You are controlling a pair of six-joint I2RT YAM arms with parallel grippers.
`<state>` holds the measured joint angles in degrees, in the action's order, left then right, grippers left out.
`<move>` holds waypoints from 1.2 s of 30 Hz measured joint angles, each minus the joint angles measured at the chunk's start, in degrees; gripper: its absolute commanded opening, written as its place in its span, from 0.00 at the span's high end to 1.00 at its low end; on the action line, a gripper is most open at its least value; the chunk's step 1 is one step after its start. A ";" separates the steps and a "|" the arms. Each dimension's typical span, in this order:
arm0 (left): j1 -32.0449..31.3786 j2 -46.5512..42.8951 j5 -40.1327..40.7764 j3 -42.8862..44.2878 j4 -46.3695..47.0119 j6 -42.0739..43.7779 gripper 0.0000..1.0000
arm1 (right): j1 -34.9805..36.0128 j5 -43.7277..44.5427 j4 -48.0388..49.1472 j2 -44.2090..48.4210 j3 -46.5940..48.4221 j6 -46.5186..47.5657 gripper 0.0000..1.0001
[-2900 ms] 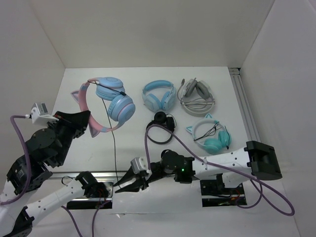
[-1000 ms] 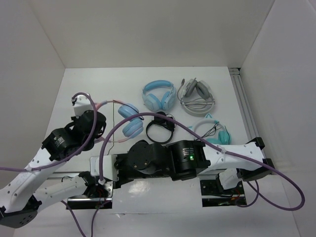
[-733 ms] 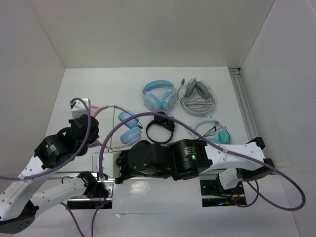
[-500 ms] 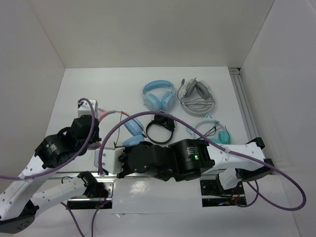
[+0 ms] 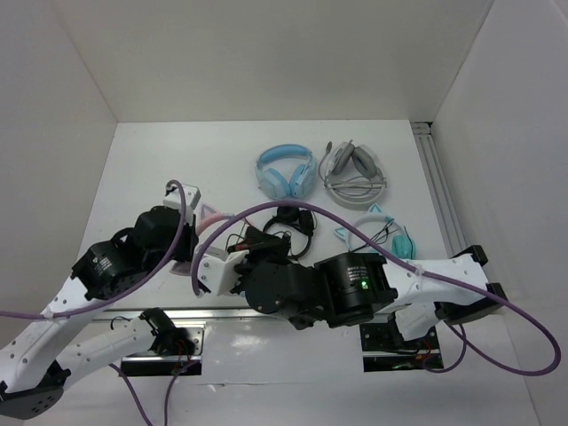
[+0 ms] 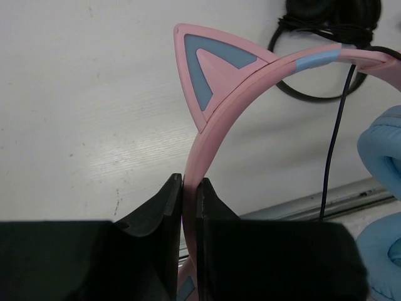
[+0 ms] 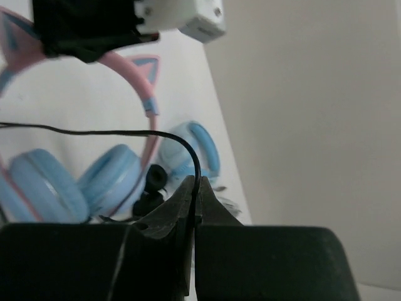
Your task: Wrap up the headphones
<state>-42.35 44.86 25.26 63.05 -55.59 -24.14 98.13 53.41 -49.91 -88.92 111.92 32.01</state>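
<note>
Near the front edge of the worktop, the left end effector is pinching the stiff pink band of the light-looking headphones, and the right end effector is pinching the thin, floppy cable.

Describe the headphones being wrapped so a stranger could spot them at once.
On the white table, look front left, where both arms meet. The headphones are clamped at the headband by the left fingers. Only this pair has a pink cat-ear band over light blue earcups; the teal pair has a white band.
</note>
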 measured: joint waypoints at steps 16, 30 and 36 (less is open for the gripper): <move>0.15 -10.73 -29.11 -1.53 7.76 9.20 1.00 | -1.46 9.07 34.36 12.83 -24.30 22.91 1.00; 0.31 -15.52 -34.86 -1.49 12.83 10.49 1.00 | -11.13 -3.98 28.83 15.28 -24.33 13.14 1.00; 0.74 -16.55 -28.55 -0.79 14.08 10.27 1.00 | -22.32 -17.64 27.50 16.13 -27.34 8.02 1.00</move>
<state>-41.60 28.32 -3.29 62.26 -41.52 -13.87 75.81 35.77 -22.41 -72.79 84.58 40.03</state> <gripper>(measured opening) 0.214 0.024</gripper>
